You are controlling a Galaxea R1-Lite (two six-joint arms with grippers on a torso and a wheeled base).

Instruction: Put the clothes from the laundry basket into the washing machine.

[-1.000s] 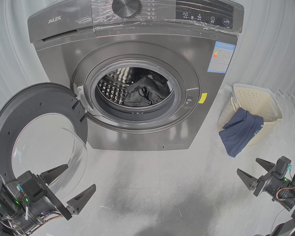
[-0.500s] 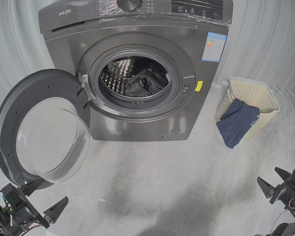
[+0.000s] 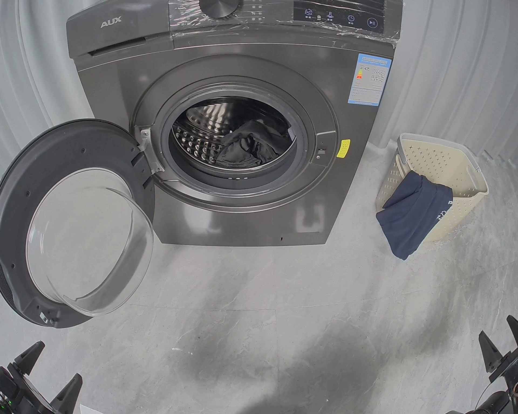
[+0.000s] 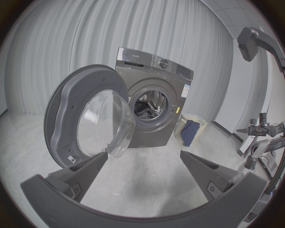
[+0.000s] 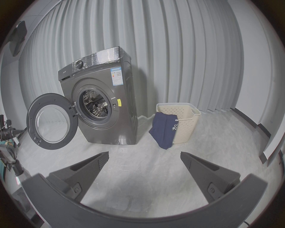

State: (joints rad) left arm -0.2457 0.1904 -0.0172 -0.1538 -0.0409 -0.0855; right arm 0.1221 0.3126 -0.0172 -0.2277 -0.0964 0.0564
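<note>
Nearest the robot, the left gripper (image 3: 52,372) sits low at the left edge of the head view. Its fingers are spread wide and hold nothing. The right gripper (image 3: 499,337) sits low at the right edge, likewise spread wide and empty. Both are well apart from the machine and the basket.

The floor (image 3: 280,323) is pale grey, marbled tile with faint joint lines, and has a dull sheen.

Further on, the door (image 3: 54,156) of the washing machine (image 3: 232,59) stands swung fully open to the robot's left, with its clear bowl-shaped window facing outward. The machine is dark grey and front-loading. A dark garment (image 3: 248,148) lies crumpled in the drum (image 3: 202,135), toward its right side. A yellow sticker (image 3: 342,148) is fixed just right of the opening and a blue label (image 3: 368,79) sits at the upper right corner of the front. Plastic film (image 3: 280,19) covers the control panel.

To the right of the machine, the cream perforated laundry basket (image 3: 458,167) stands on the floor near the machine's side. A navy garment (image 3: 413,213) is draped over its front rim and hangs down the outer wall. Whether the hem touches the floor cannot be determined.

A pale pleated curtain (image 3: 458,81) closes off the room behind. A dark skirting (image 5: 249,121) runs along the wall at the right.
</note>
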